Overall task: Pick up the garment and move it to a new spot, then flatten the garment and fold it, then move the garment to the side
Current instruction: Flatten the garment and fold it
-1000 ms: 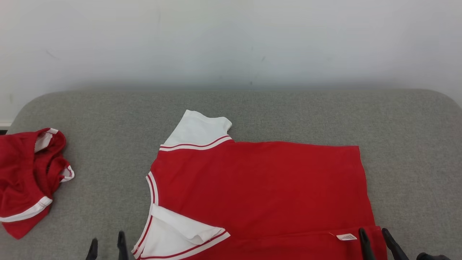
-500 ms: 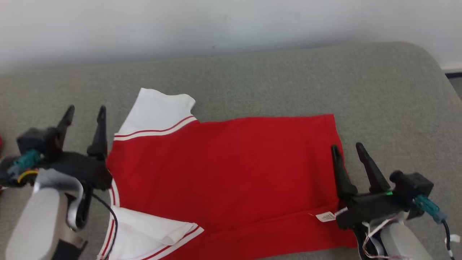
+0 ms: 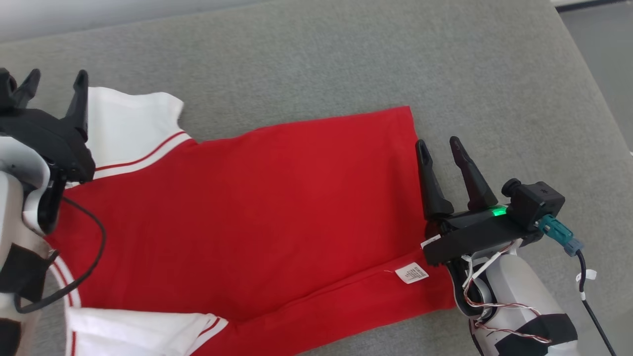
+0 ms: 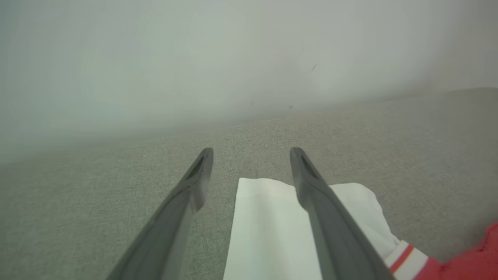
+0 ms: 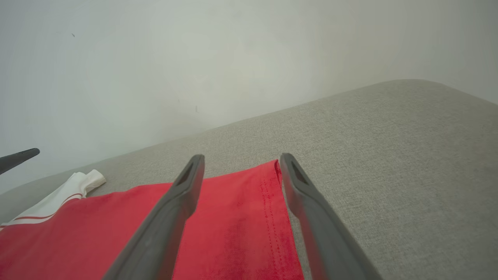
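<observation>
The garment [image 3: 257, 207] is a red shirt with white, red-striped sleeves, spread flat on the grey padded surface [image 3: 346, 59], its near edge folded over with a white label [image 3: 411, 272] showing. My left gripper [image 3: 53, 79] hovers open over the far white sleeve [image 3: 126, 123], which lies between and under its fingers [image 4: 330, 233] in the left wrist view. My right gripper [image 3: 437, 144] stands open above the shirt's hem edge [image 5: 272, 202], nothing held between its fingers.
The grey padded surface curves off at its right edge [image 3: 593, 99], with darker floor [image 3: 603, 29] beyond. A pale wall [image 5: 194, 58] rises behind it. Bare cushion lies beyond the shirt and to its right.
The head camera has tilted down and turned right, so the crumpled red garment at the left left the picture. Both arms have reached forward over the shirt's far sleeve and hem; jaws stay open.
</observation>
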### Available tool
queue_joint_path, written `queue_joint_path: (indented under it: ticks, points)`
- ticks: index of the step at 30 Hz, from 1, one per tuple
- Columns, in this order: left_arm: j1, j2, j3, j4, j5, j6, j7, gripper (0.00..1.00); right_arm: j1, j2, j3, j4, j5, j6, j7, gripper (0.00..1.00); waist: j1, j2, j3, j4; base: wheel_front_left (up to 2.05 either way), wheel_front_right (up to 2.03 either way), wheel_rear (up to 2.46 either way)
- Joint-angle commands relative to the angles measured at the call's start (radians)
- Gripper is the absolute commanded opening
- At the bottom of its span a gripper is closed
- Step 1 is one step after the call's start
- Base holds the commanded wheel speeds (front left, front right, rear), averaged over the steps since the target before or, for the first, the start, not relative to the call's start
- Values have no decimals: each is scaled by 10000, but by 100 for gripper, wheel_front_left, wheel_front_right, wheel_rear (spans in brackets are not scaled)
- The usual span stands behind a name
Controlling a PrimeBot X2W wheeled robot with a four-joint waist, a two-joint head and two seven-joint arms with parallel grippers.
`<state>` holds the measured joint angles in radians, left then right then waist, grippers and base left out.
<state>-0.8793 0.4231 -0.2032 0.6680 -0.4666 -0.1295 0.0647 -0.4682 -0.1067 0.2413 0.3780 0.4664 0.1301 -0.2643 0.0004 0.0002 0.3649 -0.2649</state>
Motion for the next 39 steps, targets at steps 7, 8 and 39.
queue_joint_path:
  ticks: [7, 8, 39]
  points:
    - [-786, 391, -293, 1469, 129, -9, 132, 100, -178, 132, 156, -17, 136, 9, -14, 100, -4, -2, 771, -758, 0, 0, 0]
    - [-859, 381, -363, 1626, 115, -10, 142, 100, -186, 131, 163, -26, 146, 9, -14, 100, -4, -2, 791, -778, 0, 0, 0]
    - [-1391, -84, -1841, 2317, -1190, -9, -1105, 0, -2820, -576, 1160, 3216, 1152, 9, 1132, 100, -4, -2, 495, 133, 0, 0, 0]
